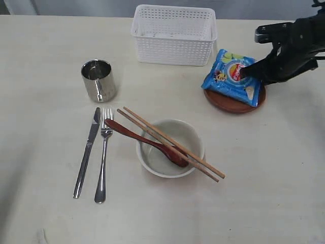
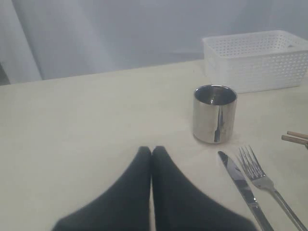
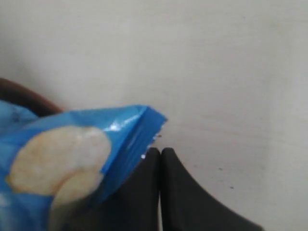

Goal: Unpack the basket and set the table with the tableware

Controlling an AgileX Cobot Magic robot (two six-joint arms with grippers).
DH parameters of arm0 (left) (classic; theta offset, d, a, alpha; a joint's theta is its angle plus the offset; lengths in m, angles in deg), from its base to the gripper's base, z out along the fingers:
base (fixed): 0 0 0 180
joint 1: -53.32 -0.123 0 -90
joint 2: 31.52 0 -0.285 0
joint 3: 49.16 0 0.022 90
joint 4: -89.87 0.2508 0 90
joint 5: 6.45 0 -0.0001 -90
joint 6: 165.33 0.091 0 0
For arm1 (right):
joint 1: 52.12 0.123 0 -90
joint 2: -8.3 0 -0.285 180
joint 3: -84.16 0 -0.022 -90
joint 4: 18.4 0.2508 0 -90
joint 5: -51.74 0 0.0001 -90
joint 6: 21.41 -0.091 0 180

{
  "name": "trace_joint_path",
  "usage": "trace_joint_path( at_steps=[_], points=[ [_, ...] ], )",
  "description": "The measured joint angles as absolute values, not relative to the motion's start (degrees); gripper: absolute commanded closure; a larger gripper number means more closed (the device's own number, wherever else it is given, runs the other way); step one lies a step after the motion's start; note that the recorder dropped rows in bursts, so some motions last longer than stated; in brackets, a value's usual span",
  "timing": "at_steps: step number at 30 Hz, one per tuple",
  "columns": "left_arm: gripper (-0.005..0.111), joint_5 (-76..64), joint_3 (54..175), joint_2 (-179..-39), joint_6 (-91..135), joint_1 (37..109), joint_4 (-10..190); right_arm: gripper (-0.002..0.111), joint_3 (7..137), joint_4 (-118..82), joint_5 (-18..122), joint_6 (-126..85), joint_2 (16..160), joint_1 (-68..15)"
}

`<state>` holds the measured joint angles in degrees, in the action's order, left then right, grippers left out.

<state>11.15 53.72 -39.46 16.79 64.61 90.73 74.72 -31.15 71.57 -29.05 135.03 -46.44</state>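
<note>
Knife (image 1: 87,152) and fork (image 1: 103,152) nearest, side by side on table (image 1: 264,168), handles toward camera. Cup (image 1: 98,80) upright behind them. Left gripper (image 2: 151,151): fingers together, holding nothing, apart from cup. Spoon (image 1: 144,141) leans into bowl (image 1: 152,157); chopsticks (image 1: 203,163) lie across bowl rim. Basket (image 1: 173,48) at far side, apart from both grippers. Chips bag (image 1: 228,76) lies on plate (image 1: 223,104). Right gripper (image 1: 244,72) tip at bag, fingers pressed together; bag edge overlaps one finger, no pinch visible.
</note>
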Motion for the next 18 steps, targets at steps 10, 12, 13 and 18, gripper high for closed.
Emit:
trace_joint_path(
  at_steps=[10, 12, 13, 18],
  points=[
    [0.107, 11.15, 53.72, -39.46, 16.79, 64.61, 90.73, 0.109, 74.85, -31.15, 72.44, -27.81, 135.02, -39.48],
    [0.107, 11.15, 53.72, -39.46, 16.79, 64.61, 90.73, 0.109, 75.02, -31.15, 73.16, -27.81, 135.02, -38.65],
    [0.107, 11.15, 53.72, -39.46, 16.79, 64.61, 90.73, 0.109, 75.12, -31.15, 73.54, -27.81, 135.02, -38.35],
    [0.107, 11.15, 53.72, -39.46, 16.79, 64.61, 90.73, 0.109, 75.36, -31.15, 76.93, -27.81, 134.81, -37.71]
  ],
)
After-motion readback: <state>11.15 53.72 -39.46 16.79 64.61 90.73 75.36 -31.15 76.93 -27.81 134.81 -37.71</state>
